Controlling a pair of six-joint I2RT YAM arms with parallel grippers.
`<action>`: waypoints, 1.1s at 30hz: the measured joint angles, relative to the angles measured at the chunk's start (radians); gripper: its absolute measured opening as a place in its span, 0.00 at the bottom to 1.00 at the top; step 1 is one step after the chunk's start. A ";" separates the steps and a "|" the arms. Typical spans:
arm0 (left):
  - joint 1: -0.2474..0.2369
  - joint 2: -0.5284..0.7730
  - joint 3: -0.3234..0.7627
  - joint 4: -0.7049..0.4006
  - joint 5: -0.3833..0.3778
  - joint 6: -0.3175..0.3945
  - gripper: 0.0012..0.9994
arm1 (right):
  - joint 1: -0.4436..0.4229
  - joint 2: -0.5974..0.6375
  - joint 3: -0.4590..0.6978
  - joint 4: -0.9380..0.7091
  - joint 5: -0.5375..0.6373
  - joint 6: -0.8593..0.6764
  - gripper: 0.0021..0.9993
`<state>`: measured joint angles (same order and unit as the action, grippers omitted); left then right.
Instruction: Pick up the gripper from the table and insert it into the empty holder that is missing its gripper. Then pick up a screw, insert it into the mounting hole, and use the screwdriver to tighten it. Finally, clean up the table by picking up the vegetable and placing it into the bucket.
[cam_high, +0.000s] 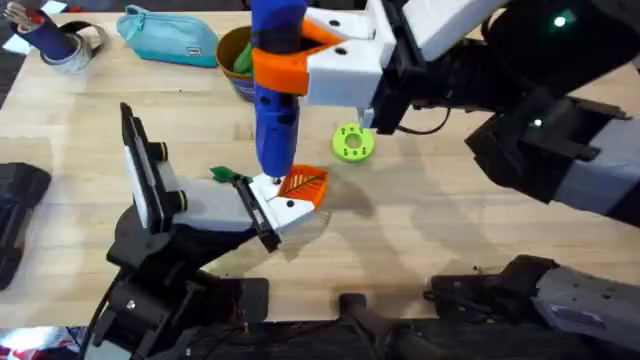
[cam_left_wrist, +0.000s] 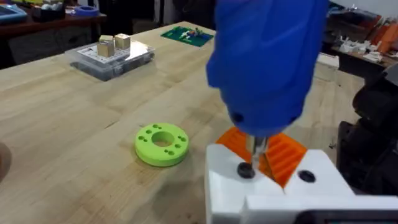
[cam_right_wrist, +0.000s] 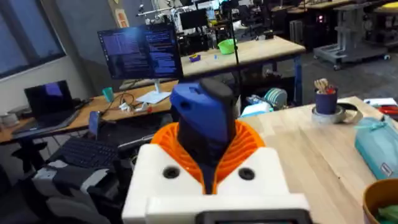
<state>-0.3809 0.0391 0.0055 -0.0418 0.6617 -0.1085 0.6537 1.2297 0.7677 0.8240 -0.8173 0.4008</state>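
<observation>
My right gripper (cam_high: 280, 70) is shut on the blue screwdriver (cam_high: 275, 115), holding it upright over the holder (cam_high: 205, 205). The orange ribbed gripper (cam_high: 305, 185) sits in the holder's white end. In the left wrist view the screwdriver's metal tip (cam_left_wrist: 256, 146) stands at a dark screw (cam_left_wrist: 245, 169) in the white block (cam_left_wrist: 273, 193), beside the orange gripper (cam_left_wrist: 283, 152). In the right wrist view the screwdriver (cam_right_wrist: 199, 118) is clamped between the orange pads (cam_right_wrist: 249, 146). The yellow bucket (cam_high: 232, 75) holds something green. A small green piece (cam_high: 226, 175) lies behind the holder; which is the vegetable I cannot tell.
A green round disc (cam_high: 352, 143) lies just right of the screwdriver. A teal pouch (cam_high: 170, 35) and a tape roll with a cup (cam_high: 60, 45) sit along the far edge. A clear box (cam_left_wrist: 112, 56) and a green board (cam_left_wrist: 189, 35) lie farther off.
</observation>
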 joint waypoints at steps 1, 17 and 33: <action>0.000 0.000 0.000 0.000 0.000 0.000 0.01 | 0.000 0.000 0.000 0.006 0.000 0.000 0.04; 0.000 0.000 0.000 0.000 0.000 0.000 0.01 | 0.004 0.000 -0.001 0.066 -0.020 -0.103 0.04; 0.000 0.000 0.000 -0.002 0.000 0.000 0.01 | 0.006 0.000 -0.001 0.022 -0.068 -0.105 0.03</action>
<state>-0.3809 0.0395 0.0055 -0.0437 0.6617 -0.1085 0.6594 1.2297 0.7670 0.8459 -0.8848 0.2955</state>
